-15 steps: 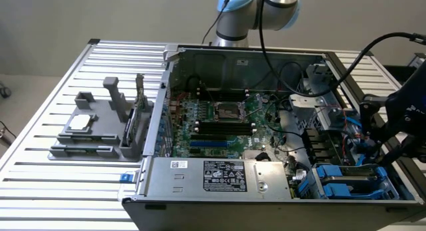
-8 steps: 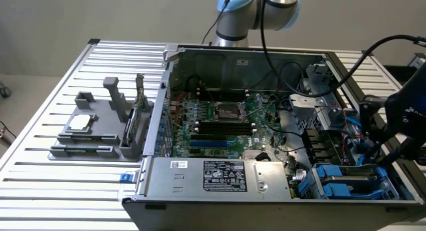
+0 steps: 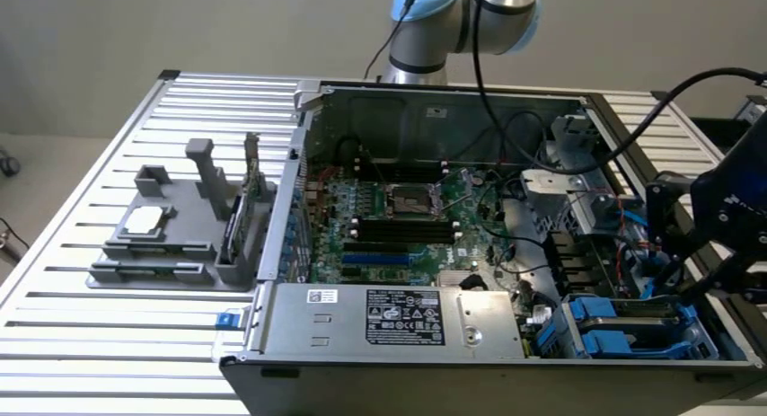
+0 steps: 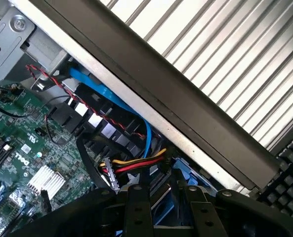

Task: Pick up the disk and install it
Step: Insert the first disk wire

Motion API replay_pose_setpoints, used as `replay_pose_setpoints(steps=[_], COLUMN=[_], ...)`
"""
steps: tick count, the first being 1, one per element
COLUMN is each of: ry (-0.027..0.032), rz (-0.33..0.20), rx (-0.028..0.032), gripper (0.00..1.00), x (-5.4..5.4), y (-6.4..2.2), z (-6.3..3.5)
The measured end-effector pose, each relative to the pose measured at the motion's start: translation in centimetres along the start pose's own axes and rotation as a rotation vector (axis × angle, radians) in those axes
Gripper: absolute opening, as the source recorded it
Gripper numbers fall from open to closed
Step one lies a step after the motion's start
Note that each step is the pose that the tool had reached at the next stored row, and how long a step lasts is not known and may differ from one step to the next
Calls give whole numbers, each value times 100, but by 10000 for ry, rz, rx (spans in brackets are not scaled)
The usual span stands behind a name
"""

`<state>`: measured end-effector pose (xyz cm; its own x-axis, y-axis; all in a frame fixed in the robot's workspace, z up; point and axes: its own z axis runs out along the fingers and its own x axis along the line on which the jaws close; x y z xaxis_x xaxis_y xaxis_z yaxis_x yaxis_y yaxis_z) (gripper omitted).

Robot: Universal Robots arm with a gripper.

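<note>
1. You are looking at the claw (image 3: 683,277) hanging over the drive bay (image 3: 692,326), in the near corner of the case (image 3: 432,119) on the exterior view's right; it is probably sitting there because that bay is where the disk belongs
2. The disk (image 3: 631,320) is standing on edge in that bay, framed by its blue carrier (image 3: 595,337), just below the claw; whether the two are touching, you cannot tell
3. The claw is partly open, but you cannot tell whether it is gripping anything; blue plastic is showing right in front of it in the wrist view
4. The case's side wall (image 4: 195,128) is running close beside the claw, with the slatted table (image 4: 245,59) lying beyond it, so you are getting almost no sideways room on that side
5. On the inner side, a blue flat cable (image 4: 111,98) and a yellow, red and black wire bundle (image 4: 131,165) are crowding the bay's edge, and they could be snagging on a sideways move
6. The power-supply box (image 3: 396,315) is closing the bay off towards the exterior view's left, and the motherboard (image 3: 396,218) is lying further in
7. The free room is lying straight above the bay, where the case is standing open
</note>
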<state>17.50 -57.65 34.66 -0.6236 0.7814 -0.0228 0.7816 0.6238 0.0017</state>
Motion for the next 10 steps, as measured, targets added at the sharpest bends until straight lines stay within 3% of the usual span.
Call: replay_pose_setpoints(steps=[5, 7, 8, 10], ry=[12, 21, 26, 33], rz=[516, 685, 758, 867], rx=[28, 43, 52, 64], gripper=[31, 29, 23, 23], x=[0, 1, 1, -2], y=[0, 1, 1, 6], z=[0, 0, 0, 1])
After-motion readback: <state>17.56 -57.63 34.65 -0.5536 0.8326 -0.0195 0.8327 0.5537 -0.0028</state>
